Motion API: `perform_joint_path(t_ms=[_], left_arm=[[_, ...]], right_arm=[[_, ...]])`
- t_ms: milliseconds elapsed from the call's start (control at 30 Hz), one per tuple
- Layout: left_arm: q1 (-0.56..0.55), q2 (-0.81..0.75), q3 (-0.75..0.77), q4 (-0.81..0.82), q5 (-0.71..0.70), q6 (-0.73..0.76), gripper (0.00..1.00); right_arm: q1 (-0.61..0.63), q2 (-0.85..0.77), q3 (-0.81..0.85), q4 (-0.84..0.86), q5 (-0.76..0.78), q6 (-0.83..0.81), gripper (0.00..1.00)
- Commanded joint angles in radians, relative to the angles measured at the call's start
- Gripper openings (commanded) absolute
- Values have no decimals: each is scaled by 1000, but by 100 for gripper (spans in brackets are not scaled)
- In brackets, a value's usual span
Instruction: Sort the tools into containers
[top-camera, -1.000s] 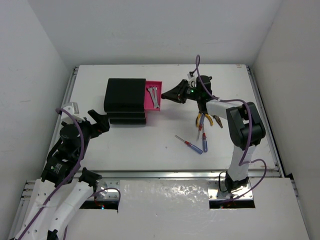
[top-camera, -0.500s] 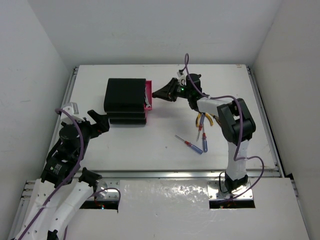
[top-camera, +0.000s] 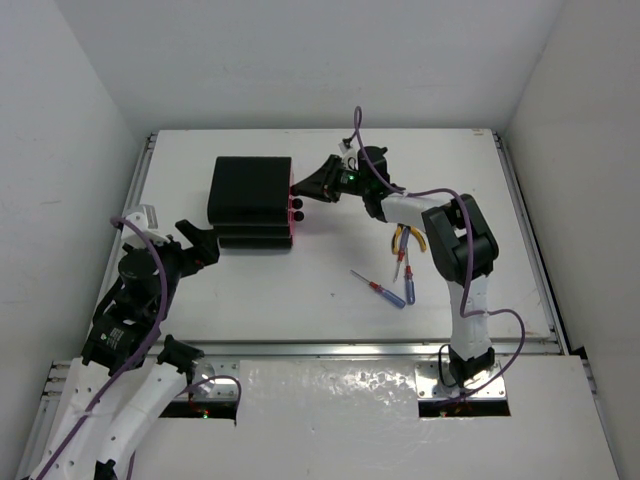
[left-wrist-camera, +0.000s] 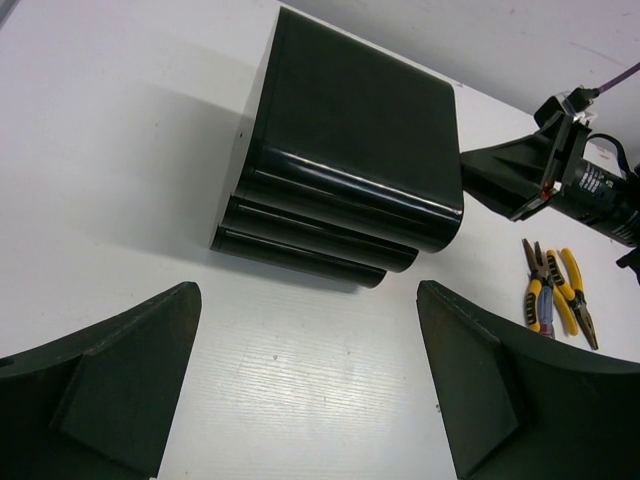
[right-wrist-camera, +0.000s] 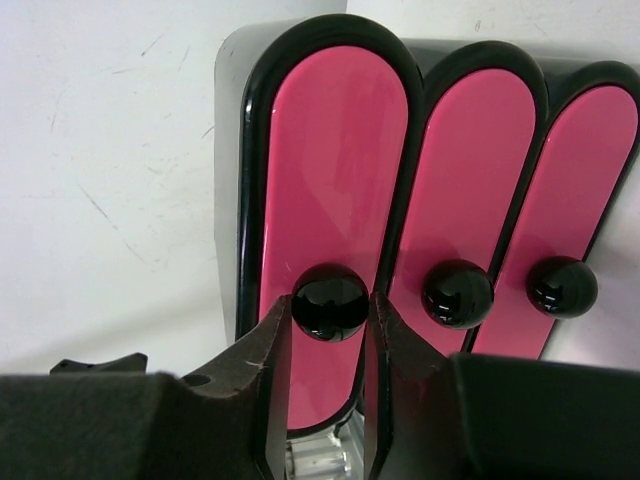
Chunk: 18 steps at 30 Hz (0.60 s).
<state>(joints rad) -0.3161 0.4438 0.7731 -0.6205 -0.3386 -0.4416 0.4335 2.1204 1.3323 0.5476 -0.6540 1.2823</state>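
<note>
The black chest (top-camera: 250, 195) stands at the back left, and all three of its drawers are pushed in. In the right wrist view the drawer fronts are pink, each with a round black knob. My right gripper (right-wrist-camera: 330, 308) is shut on the top drawer's knob (right-wrist-camera: 330, 300), a finger touching each side. From above, that right gripper (top-camera: 298, 205) sits at the chest's right face. Yellow-handled pliers (top-camera: 408, 238) and three screwdrivers (top-camera: 380, 289) (top-camera: 408, 285) lie on the table to the right. My left gripper (top-camera: 205, 245) is open and holds nothing, left of the chest.
The middle knob (right-wrist-camera: 458, 293) and the bottom knob (right-wrist-camera: 561, 287) sit just beside my right fingers. White walls close in the table on three sides. In the left wrist view the chest (left-wrist-camera: 350, 130) is ahead and the pliers (left-wrist-camera: 555, 295) lie far right.
The right gripper has moved left and pushed the top drawer, which held wrenches, fully into the chest. The left arm has not moved.
</note>
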Motion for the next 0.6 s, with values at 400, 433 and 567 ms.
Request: perform_joint_path(t_ms=[400, 433, 567], left_arm=[[-11, -20, 5, 50, 12, 14, 88], [-11, -24, 5, 50, 12, 14, 88], [-11, -24, 5, 51, 13, 14, 88]], right_arm=[[-47, -39, -94, 109, 44, 9, 54], [-53, -39, -119, 123, 39, 23, 54], [-70, -46, -177, 195, 19, 22, 55]])
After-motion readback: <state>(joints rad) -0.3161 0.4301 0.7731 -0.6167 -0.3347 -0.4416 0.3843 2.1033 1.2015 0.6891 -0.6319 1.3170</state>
